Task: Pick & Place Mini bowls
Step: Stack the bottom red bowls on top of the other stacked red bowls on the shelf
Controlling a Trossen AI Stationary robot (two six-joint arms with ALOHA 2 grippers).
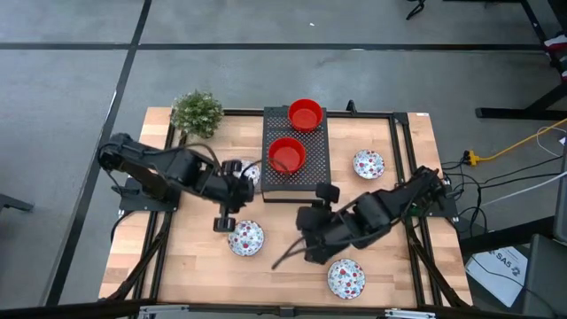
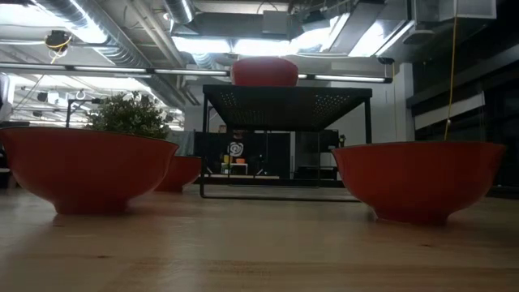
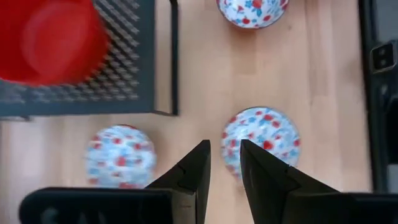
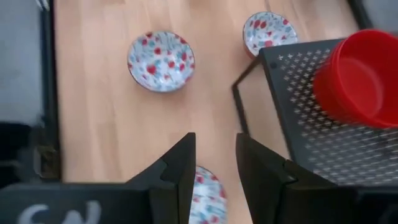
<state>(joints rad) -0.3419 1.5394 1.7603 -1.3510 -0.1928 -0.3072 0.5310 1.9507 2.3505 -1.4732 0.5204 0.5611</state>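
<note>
Two red bowls (image 1: 305,114) (image 1: 286,154) sit on top of the black box (image 1: 297,182) at the back of the tabletop (image 1: 186,257), one behind the other, and that looks like the drop-off, since they are lined up along the perforated lid. The speckled bowls are scattered on the wood: one just beside the box's left edge (image 1: 251,174), one in front of the left arm (image 1: 245,237), one right of the box (image 1: 368,163), and one near the front edge (image 1: 345,277). From table height, speckled bowls with red outsides (image 2: 85,168) (image 2: 418,178) stand close to the low camera, so plenty is not yet sorted.

The left claw (image 1: 227,210) hangs high between the two speckled bowls on its side. Its wrist camera shows the fingers parted by a narrow gap with nothing between them, and a speckled bowl (image 3: 261,137) just past the tips, so my read is that this bowl is its target; the narrow gap suits pinching a rim rather than spanning the bowl.

The right claw (image 1: 312,223) is mid-tabletop in front of the box, fingers a little apart and empty, with a speckled bowl (image 4: 207,193) peeking out beneath them. It is moving. The small plant (image 1: 197,112) stands clear at the back left corner.
</note>
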